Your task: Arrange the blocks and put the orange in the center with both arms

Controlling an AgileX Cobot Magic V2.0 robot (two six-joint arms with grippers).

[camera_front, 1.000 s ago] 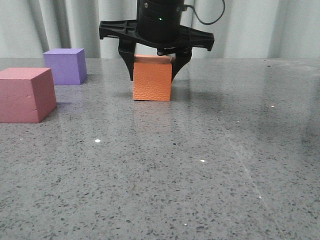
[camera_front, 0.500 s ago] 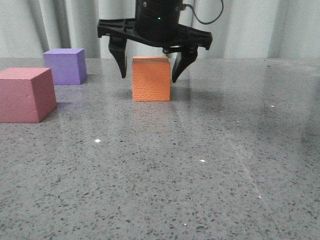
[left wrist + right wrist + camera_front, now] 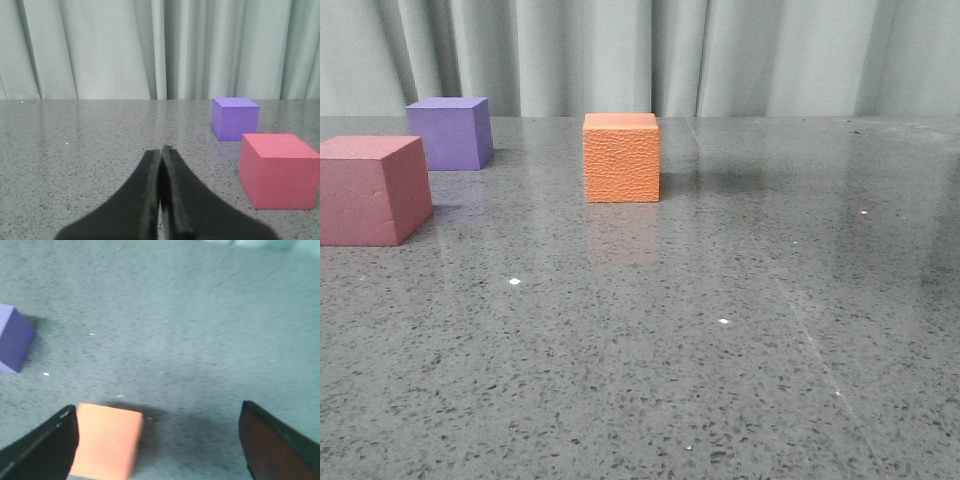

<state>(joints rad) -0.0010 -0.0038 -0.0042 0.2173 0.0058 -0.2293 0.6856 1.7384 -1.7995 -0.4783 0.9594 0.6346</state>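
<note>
No brand, label or writing is seen on any cube. The orange cube [image 3: 621, 157] is set on the grey table [image 3: 740, 330], free of both pincers, right of the purple cube [image 3: 449, 132] and pink-red cube [image 3: 372, 189]. The right gripper [image 3: 159, 445] is spread wide above it; the left gripper [image 3: 161, 155] is clenched empty.

The table [image 3: 740, 330] is seen as polished, speckled grey stone, glossy enough that the cubes are mirrored in it. A rough, pebbled, leather-like grain is shown on the front of the orange cube [image 3: 621, 158], with a matt finish. The pink cube [image 3: 372, 190] looks matt and foam-like, marked by a faint crease. The purple cube [image 3: 449, 132] appears smooth and matt. The curtain [image 3: 620, 55] behind is pleated cloth. The left gripper's fingers [image 3: 150, 200] are dull black plastic.
</note>
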